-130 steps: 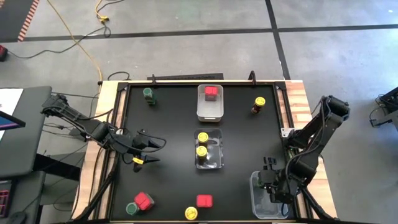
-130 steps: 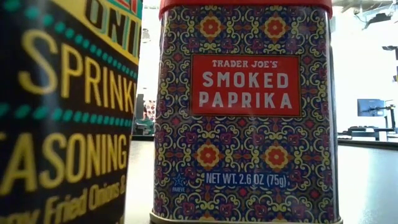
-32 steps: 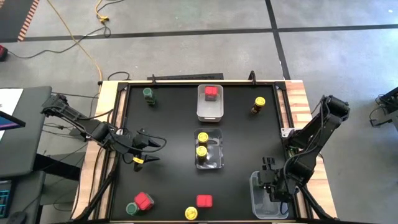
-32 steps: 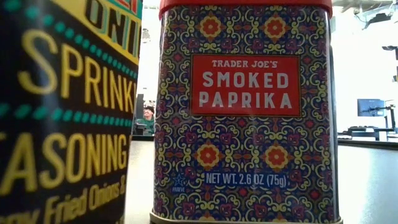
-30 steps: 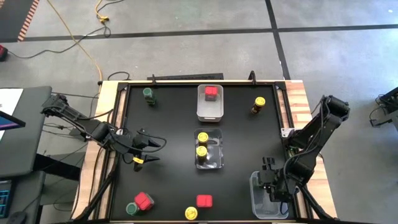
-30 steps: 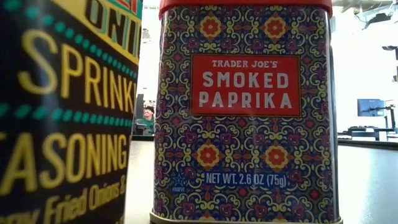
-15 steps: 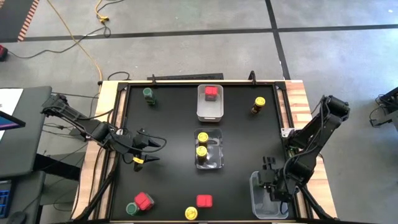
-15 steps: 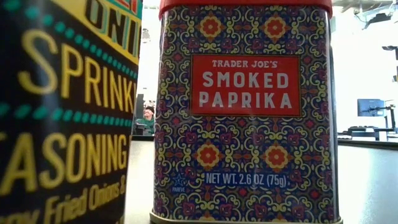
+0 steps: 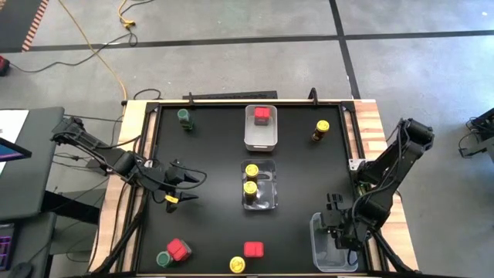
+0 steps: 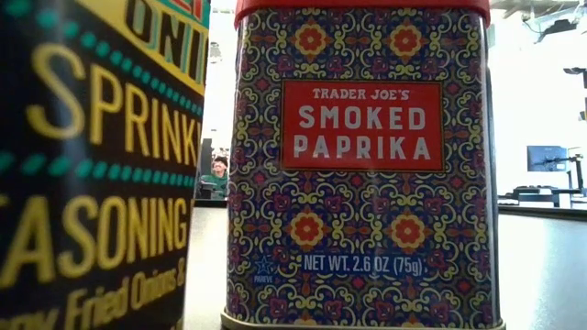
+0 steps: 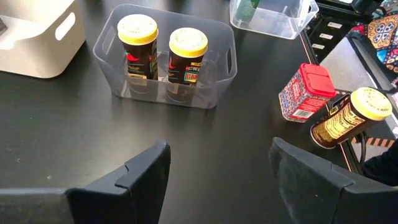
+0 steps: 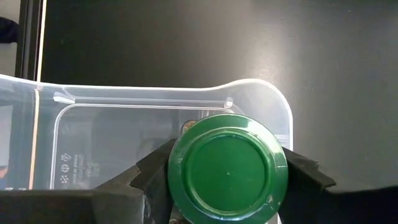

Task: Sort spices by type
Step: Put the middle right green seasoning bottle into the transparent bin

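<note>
Right gripper [image 12: 227, 186] sits over the clear bin [image 9: 333, 245] at the near right corner of the tabletop [image 9: 208, 166]. Its fingers [image 12: 155, 168] are pinched on a green-lidded jar [image 12: 227, 167], one finger on each side of the lid; the jar hangs above the bin's floor, near one rounded corner.

Left gripper [image 9: 191, 188] is over the left part of the tabletop, fingers [image 11: 140, 171] spread, nothing between them. It points towards the middle clear bin [image 9: 258, 185].

Positions of the spices, high view:
- Middle clear bin: two yellow-lidded jars [image 9: 251, 178], upright, side by side.
- White bin [image 9: 261, 129] at the far middle: one red-topped tin [image 9: 262, 115].
- Far left: a green-lidded jar [image 9: 184, 117], standing alone.
- Far right: a yellow-lidded jar [image 9: 321, 130], standing alone.
- Near left corner: a green-lidded jar [image 9: 164, 260] touching a red-topped tin [image 9: 178, 249].
- Near edge, middle: a red-topped tin [image 9: 253, 249] just beside a yellow-lidded jar [image 9: 237, 265].

Low view is filled by a smoked paprika tin [image 10: 362, 165] and a dark seasoning container [image 10: 92, 165] beside it; a person [image 10: 218, 174] shows far off in the gap.
</note>
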